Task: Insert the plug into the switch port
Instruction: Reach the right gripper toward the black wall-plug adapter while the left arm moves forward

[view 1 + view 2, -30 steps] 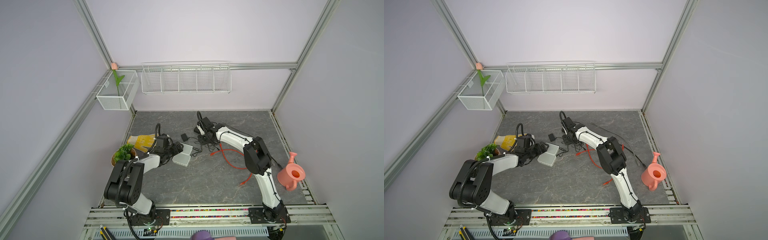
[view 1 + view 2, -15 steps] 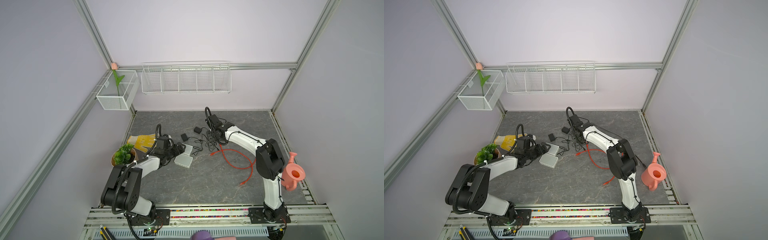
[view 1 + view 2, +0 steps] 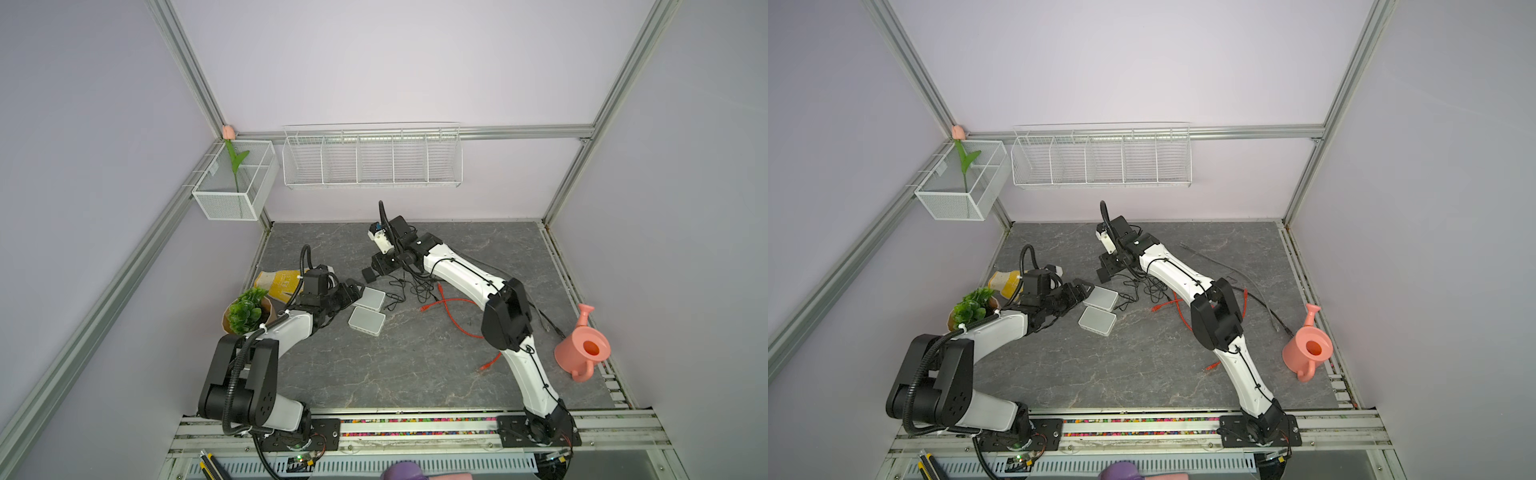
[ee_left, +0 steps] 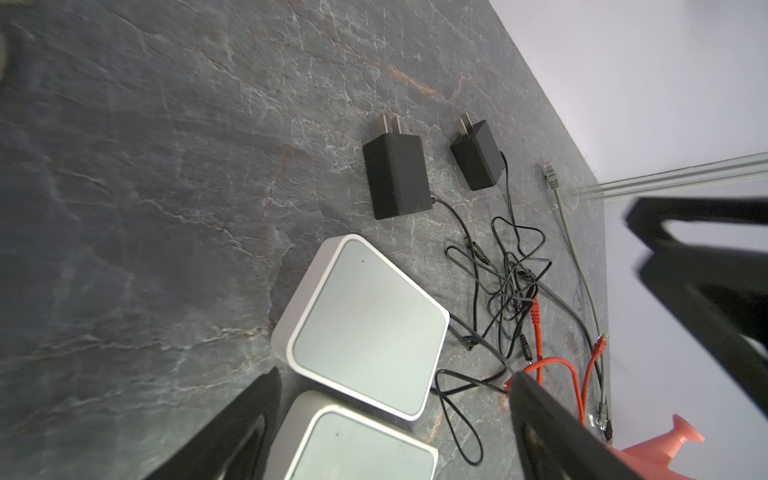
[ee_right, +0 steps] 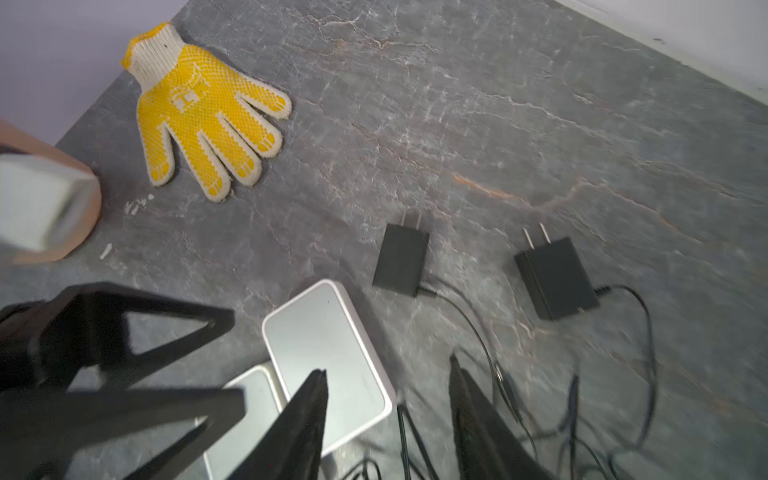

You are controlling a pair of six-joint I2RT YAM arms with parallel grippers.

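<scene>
Barrel plug (image 5: 506, 386) lying in black cable tangle (image 3: 409, 286) at 3 o'clock of far switch (image 3: 371, 299), long axis roughly along right gripper (image 5: 386, 365) fingers; that gripper hovering left of the plug, jaws spread, empty; left gripper (image 3: 353, 293) gaping wide at 9 o'clock of switch

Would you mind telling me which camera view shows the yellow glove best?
The right wrist view: the yellow glove lies flat and whole there, with all fingers and the cuff visible. In both top views it is small and partly hidden behind the left arm. The left wrist view does not show it.
</scene>
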